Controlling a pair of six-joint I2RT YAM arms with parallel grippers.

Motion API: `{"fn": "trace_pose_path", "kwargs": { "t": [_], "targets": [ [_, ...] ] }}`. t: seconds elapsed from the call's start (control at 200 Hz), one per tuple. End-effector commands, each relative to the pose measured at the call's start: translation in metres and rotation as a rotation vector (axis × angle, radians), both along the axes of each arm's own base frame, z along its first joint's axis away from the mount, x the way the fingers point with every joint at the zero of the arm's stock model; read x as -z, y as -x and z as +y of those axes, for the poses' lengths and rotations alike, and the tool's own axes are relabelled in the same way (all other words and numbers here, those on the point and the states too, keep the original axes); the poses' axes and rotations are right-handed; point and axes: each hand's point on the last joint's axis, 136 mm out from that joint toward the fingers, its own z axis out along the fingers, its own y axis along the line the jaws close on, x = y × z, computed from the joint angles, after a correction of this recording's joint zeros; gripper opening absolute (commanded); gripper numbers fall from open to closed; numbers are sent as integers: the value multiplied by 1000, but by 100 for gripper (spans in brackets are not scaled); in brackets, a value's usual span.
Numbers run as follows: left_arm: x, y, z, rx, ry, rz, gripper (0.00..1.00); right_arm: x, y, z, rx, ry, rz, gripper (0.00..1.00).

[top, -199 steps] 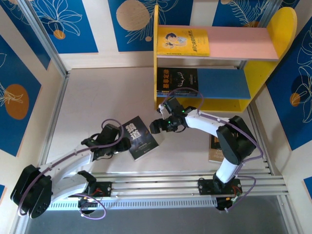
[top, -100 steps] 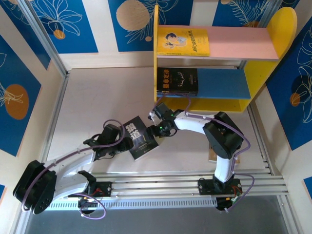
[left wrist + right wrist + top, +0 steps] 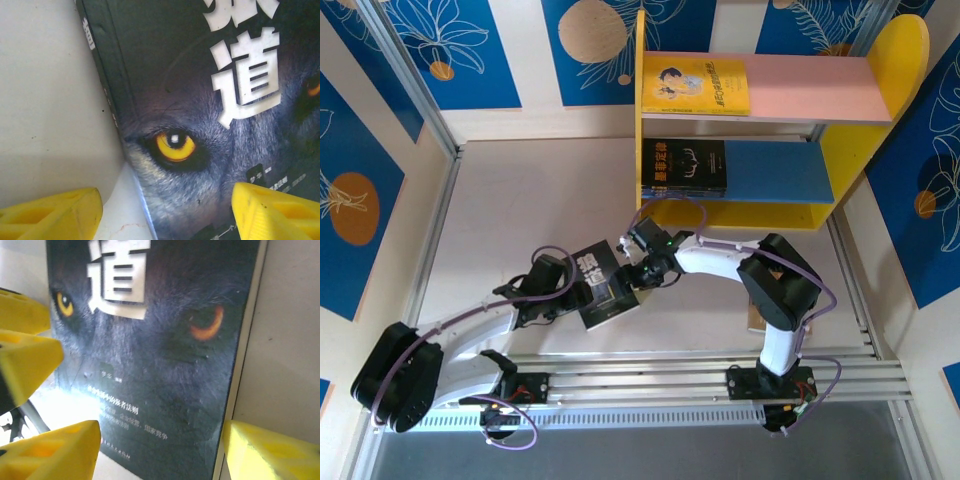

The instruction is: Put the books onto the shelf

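Observation:
A dark book with a wolf's face lies on the table between my two grippers. My left gripper stands open at its near-left edge; its yellow fingers straddle the book's left edge. My right gripper is open at the book's far-right side, and its fingertips flank the cover's lower edge. The shelf stands at the back right. A yellow book rests on its pink board and a dark book on its blue board. A brown book lies partly under the right arm.
The shelf's yellow base sits just behind the right arm's forearm. Blue patterned walls close in the left, back and right sides. Aluminium rails run along the near edge.
My right gripper has swung left from in front of the shelf to the wolf book's far edge. The left gripper has barely moved, still at the book.

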Motion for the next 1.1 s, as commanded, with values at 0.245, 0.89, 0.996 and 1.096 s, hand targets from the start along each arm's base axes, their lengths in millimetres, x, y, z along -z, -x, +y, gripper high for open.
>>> {"fn": "trace_pose_path", "kwargs": {
  "t": [0.245,0.89,0.996,1.096],
  "targets": [
    [11,-2,-3,-11,21,28,72,-14,-18,-3,21,4,-59,68],
    [18,2,3,-21,-6,49,72,69,2,-7,21,176,-41,52],
    [18,1,2,-21,-3,48,72,78,6,-13,37,191,-26,39],
    [19,1,1,-19,0,51,72,84,11,-15,41,188,-5,33]
  ]
}}
